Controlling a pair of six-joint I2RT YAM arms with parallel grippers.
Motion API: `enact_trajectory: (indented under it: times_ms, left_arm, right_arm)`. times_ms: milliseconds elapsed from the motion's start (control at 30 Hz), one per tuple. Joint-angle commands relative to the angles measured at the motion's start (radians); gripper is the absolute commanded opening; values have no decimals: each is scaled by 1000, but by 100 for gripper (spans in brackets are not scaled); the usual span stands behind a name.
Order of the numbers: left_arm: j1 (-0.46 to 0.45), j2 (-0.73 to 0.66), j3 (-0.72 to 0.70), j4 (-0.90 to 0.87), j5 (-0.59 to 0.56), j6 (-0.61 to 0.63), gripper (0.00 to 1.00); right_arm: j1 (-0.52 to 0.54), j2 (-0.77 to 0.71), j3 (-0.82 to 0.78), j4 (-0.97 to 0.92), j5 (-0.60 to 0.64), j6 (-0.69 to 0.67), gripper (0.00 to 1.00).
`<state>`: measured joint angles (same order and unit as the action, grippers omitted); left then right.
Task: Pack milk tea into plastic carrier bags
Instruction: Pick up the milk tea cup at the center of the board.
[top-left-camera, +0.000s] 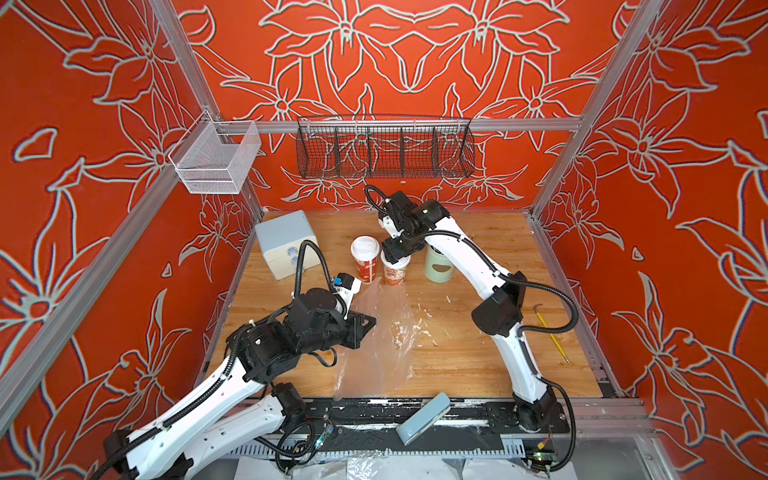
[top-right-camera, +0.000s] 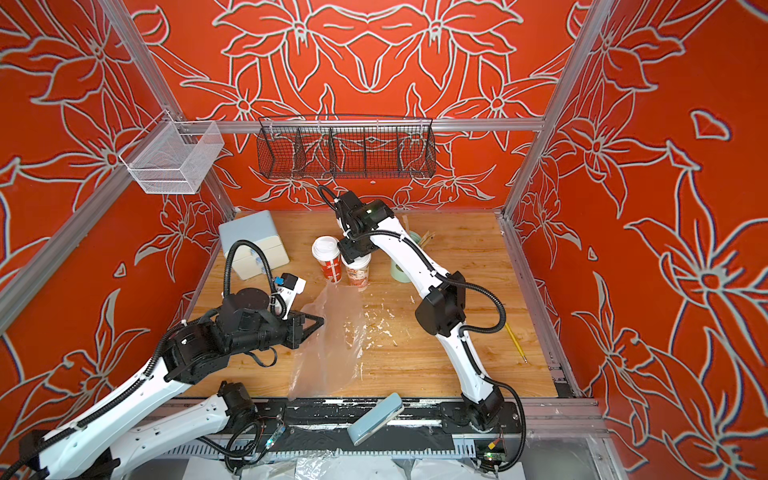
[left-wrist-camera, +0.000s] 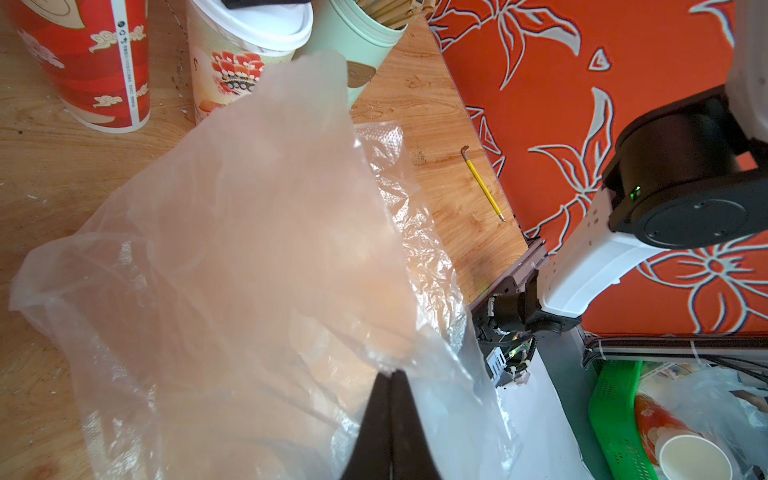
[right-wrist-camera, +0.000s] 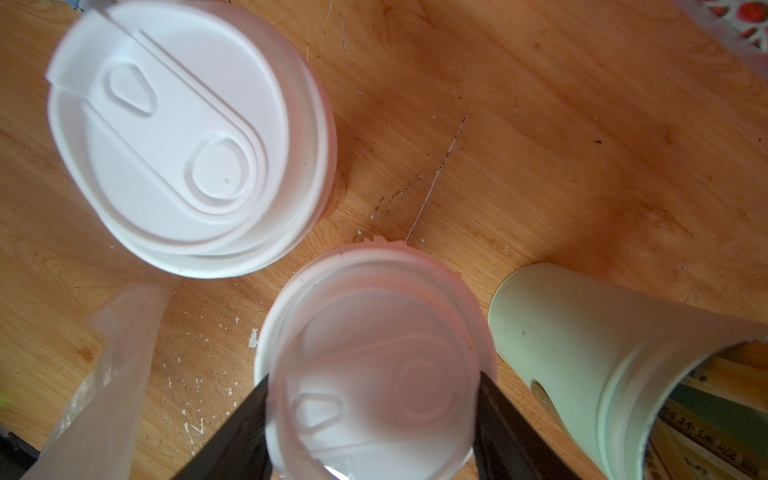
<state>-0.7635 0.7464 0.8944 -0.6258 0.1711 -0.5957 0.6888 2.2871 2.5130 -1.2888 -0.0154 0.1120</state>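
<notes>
Cup pickup: left gripper (left-wrist-camera: 390, 374) fingers are clamping an edge of the transparent plastic bag (top-left-camera: 382, 353) spread on the worktop (top-left-camera: 478, 332), right gripper (right-wrist-camera: 374, 378) fingers are straddling the cream cup (top-left-camera: 395, 272) at its lid, beside the red-printed cup (top-left-camera: 365, 266), grip not discernible; next move is likely calling for firm closure, then lifting bagward

- The red-printed cup (top-left-camera: 365, 262) and the cream cup (top-left-camera: 395, 275) stand upright side by side on the wooden table (top-left-camera: 478, 365).
- The right gripper (top-left-camera: 396, 250) sits over the cream cup's lid.
- The left gripper (top-left-camera: 371, 322) meets the transparent bag (top-left-camera: 376, 361) at its edge.
- The mint-green cylinder (top-left-camera: 438, 268) stands near the cream cup.
</notes>
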Motion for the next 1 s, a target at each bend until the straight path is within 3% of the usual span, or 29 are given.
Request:
enact_trajectory:
  times_ms: [0, 433, 967]
  left_arm:
    - [7, -12, -11, 9, -12, -8, 0]
    - [7, -10, -16, 25, -15, 2, 0]
    - [9, 56, 10, 67, -27, 25, 0]
  right_arm:
    - [-3, -51, 21, -5, 8, -6, 54]
    - [-4, -65, 117, -65, 11, -12, 52]
    - [-5, -292, 80, -73, 32, -14, 51]
